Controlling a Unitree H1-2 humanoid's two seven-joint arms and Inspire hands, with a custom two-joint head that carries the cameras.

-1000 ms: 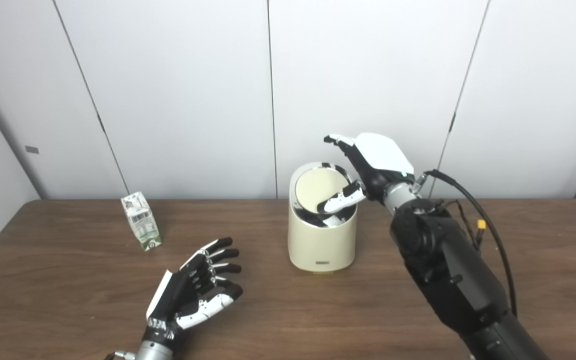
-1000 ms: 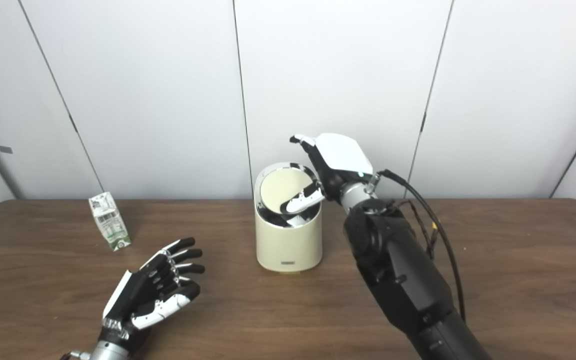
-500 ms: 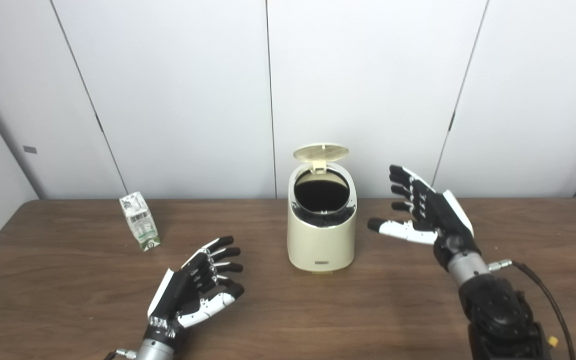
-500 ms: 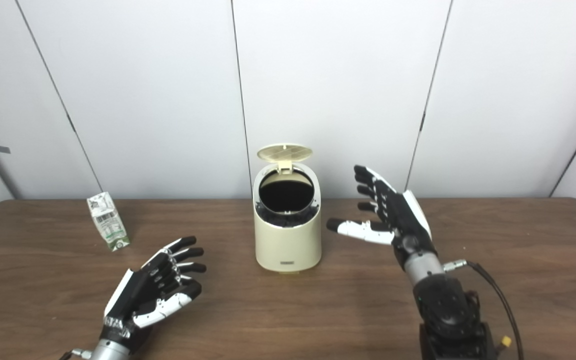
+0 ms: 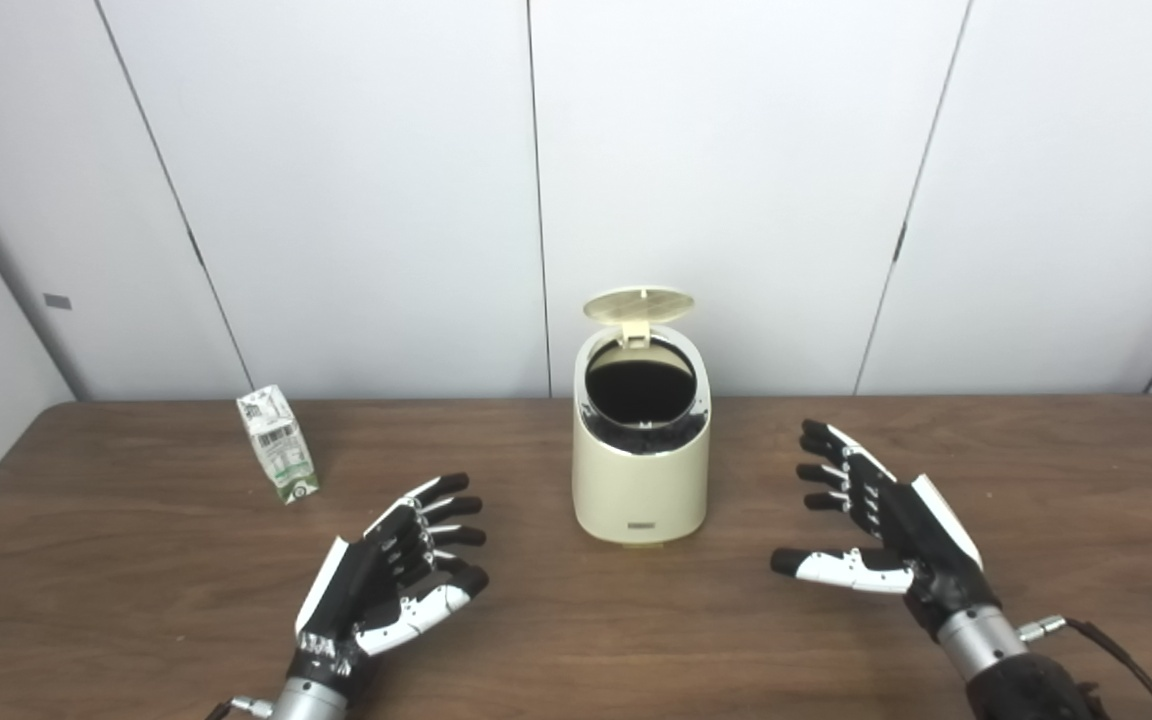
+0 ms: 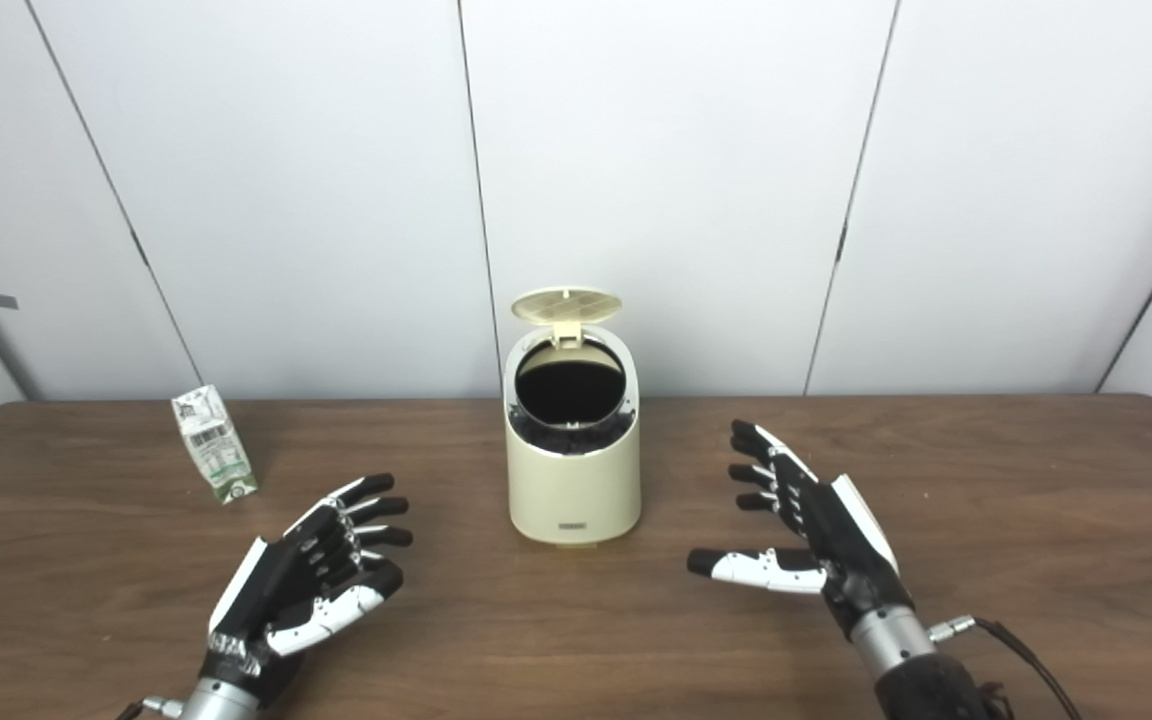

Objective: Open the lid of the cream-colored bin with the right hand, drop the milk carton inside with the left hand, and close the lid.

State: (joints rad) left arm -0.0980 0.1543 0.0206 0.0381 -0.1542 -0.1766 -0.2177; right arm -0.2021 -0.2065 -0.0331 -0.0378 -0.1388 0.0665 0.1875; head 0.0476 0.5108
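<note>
**A:** What's on your left side?

**B:** Milk carton stands upright on the desk, far left, close to the back edge near the wall. It leans a little, green at its base. Nothing is touching it.

**A:** And your left hand?

**B:** Left hand is released: fingers spread, palm turned up and inward, holding nothing. It hovers low over the desk, nearer the front edge than the carton, between the carton and the bin. Well apart from both.

**A:** Bin?

**B:** Cream-colored bin sits at desk centre, upright. Lid is flipped up on its rear hinge, standing above the back rim. The opening is fully exposed and you see a dark interior with a black liner edge just below the rim. Can't tell what's in it beyond that. Small label low on the front wall, too small to read.

**A:** Right side?

**B:** Right hand is also released: fingers splayed and pointing toward the bin, thumb stuck out to the left, grasping nothing. It's low over the desk, right of the bin and nearer the front, clear of the bin wall. A cable runs off the wrist toward the bottom right corner.
</note>
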